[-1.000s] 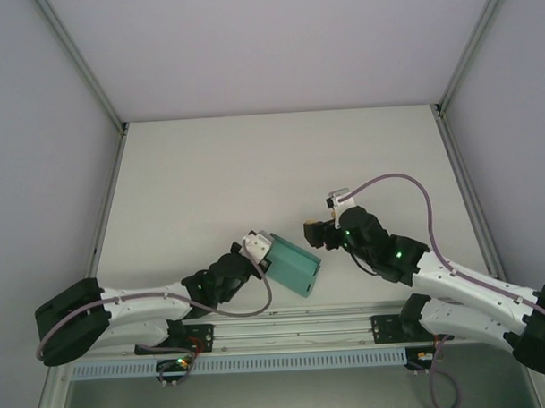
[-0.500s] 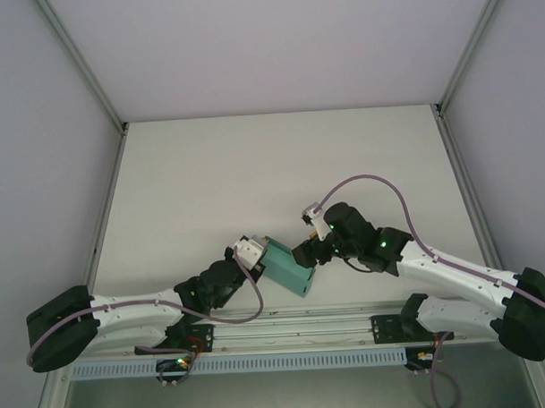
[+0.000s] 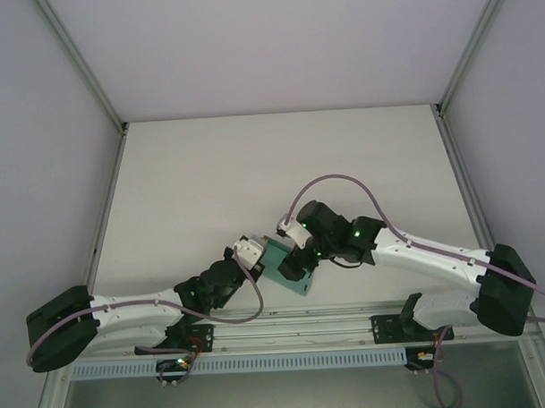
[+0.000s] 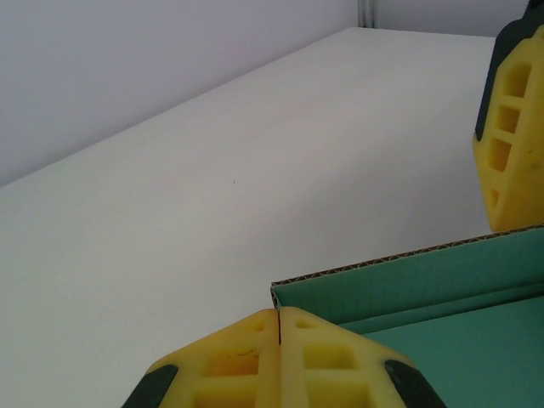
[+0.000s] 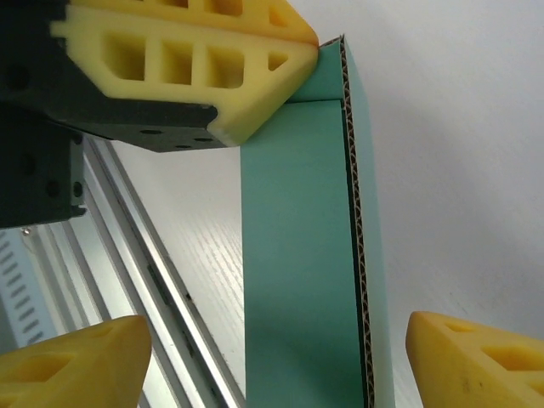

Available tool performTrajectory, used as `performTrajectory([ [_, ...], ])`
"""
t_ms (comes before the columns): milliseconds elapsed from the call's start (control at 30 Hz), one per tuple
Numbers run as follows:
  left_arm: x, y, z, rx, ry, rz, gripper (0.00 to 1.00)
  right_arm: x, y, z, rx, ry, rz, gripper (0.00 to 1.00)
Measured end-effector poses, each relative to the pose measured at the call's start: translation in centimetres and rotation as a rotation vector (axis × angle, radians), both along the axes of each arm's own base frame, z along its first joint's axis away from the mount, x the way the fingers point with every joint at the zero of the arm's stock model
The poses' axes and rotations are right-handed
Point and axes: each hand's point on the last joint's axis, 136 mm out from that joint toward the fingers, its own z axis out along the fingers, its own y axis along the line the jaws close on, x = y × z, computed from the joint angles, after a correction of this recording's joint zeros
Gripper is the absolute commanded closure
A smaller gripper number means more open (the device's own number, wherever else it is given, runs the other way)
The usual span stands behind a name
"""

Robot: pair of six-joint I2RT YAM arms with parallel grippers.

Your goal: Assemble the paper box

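Left end effector [image 4: 280, 319] clamped on a corner of the paper box [image 5: 289, 255], near the front edge of the bench [image 3: 253, 169]. Right end effector [image 5: 280, 361] spread open, straddling the box wall. I'd close squarely and gently: thin card creases

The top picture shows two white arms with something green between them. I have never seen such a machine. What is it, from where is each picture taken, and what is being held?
It is a robot with two arms bolted at the near edge of a white table. The top picture comes from a fixed camera above. The other two come from a small camera on each wrist. The yellow foam blocks are the fingers of the grippers. The green thing is a paper box of corrugated card. The left gripper is pinched shut on its corner. The right gripper is open, with one finger on each side of the box.
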Motion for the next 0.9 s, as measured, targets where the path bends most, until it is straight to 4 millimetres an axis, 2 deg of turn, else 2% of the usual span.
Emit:
performTrajectory([
  [167, -0.1, 0.3, 0.1, -0.016, 0.007, 0.004, 0.95, -0.3, -0.1, -1.9, -0.103, -0.006, 0.035, 0.21],
  [267, -0.2, 0.4, 0.0, -0.021, 0.010, 0.006, 0.95, -0.7, -0.4, -3.6, -0.183, -0.004, 0.053, 0.24],
  [333, -0.2, 0.4, 0.0, -0.022, 0.011, 0.006, 0.94, -0.7, -0.7, -4.5, -0.230, -0.003, 0.056, 0.30],
  [400, -0.2, 0.4, 0.0, -0.023, 0.012, 0.007, 0.92, -0.5, -1.1, -5.1, -0.266, -0.014, 0.051, 0.41],
  [567, -0.2, 0.4, 0.0, -0.025, 0.015, 0.009, 0.84, 0.7, -1.6, -4.7, -0.306, -0.077, 0.018, 0.49],
  [633, -0.2, 0.4, -0.1, -0.030, 0.023, 0.011, 0.73, 1.4, -1.9, -4.5, -0.325, -0.110, -0.003, 0.50],
  [700, -0.2, 0.4, -0.3, -0.028, 0.033, 0.012, 0.50, 2.0, -2.3, -4.3, -0.346, -0.141, -0.019, 0.52],
  [800, -0.2, 0.5, -0.6, -0.036, 0.056, 0.019, 0.37, 2.7, -2.7, -4.2, -0.379, -0.182, -0.026, 0.55],
  [900, 0.1, 1.3, -0.8, -0.054, 0.093, 0.047, 0.02, 3.3, -2.9, -4.6, -0.413, -0.210, -0.017, 0.55],
])
